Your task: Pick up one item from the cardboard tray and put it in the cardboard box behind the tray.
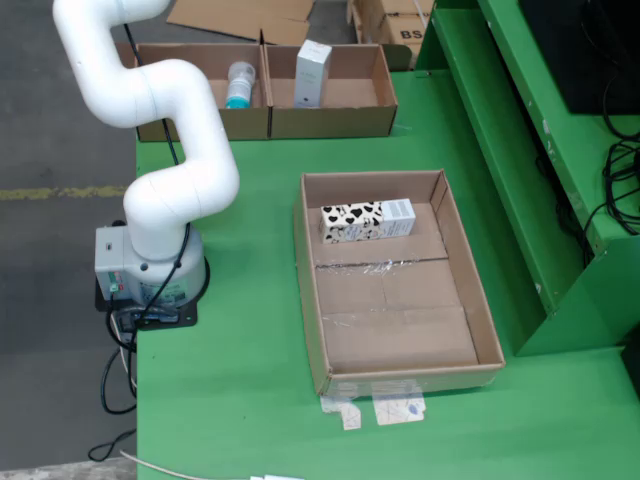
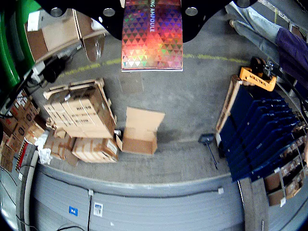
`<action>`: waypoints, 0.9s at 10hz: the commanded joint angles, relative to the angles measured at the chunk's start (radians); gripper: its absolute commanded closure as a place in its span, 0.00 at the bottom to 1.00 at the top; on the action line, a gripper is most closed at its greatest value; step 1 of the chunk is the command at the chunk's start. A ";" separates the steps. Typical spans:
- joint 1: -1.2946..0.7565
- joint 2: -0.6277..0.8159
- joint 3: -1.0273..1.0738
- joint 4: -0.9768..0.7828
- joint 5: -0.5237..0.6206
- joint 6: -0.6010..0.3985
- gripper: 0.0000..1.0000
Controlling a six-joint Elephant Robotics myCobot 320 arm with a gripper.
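The cardboard tray (image 1: 470, 330) lies open on the green table. At its far end lie a black-and-white heart-patterned carton (image 1: 352, 222) and a white carton (image 1: 398, 216) side by side. My arm (image 1: 170, 110) rises out of the top left of the fixed view, so the gripper does not show there. In the wrist view my gripper (image 2: 152, 4) holds an iridescent red ampoule box (image 2: 152, 38) at the top centre, with its black body on both sides of the box. Behind the tray stand two cardboard boxes, the left box (image 1: 205, 118) and the right box (image 1: 335, 120).
The left box holds a teal-and-white bottle (image 1: 240, 85), the right box a white carton (image 1: 312, 73). A green shelf frame (image 1: 520, 180) runs along the right. The wrist view looks out over the warehouse floor with stacked cartons (image 2: 79, 120) and blue crates (image 2: 260, 134).
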 commanded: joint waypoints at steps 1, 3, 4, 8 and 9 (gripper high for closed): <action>-0.023 0.043 0.029 -0.583 0.038 0.044 1.00; -0.059 0.191 -0.325 -0.426 0.072 0.030 1.00; -0.081 0.278 -0.540 -0.283 0.089 0.011 1.00; -0.125 0.380 -0.883 -0.024 0.122 -0.021 1.00; -0.131 0.393 -0.928 0.009 0.125 -0.025 1.00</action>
